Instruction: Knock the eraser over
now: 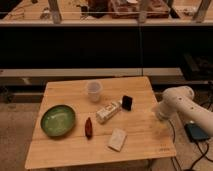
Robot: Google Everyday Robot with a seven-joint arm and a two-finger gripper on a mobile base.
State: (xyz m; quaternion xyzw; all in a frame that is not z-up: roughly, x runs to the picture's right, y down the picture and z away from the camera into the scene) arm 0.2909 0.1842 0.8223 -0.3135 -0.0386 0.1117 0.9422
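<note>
Looks like the approach step, with no contact made; shows the eraser standing upright on the wooden table, just right of the clear cup and slightly nearer the camera; sets the cream carton below-right of the cup, just beside the eraser; puts the gripper well right of the cup, over the table's edge, apart from everything; cannot tell whether its fingers are spread or pressed together; calls next for a sideways sweep toward the cup, striking the eraser high and sparing the carton.
</note>
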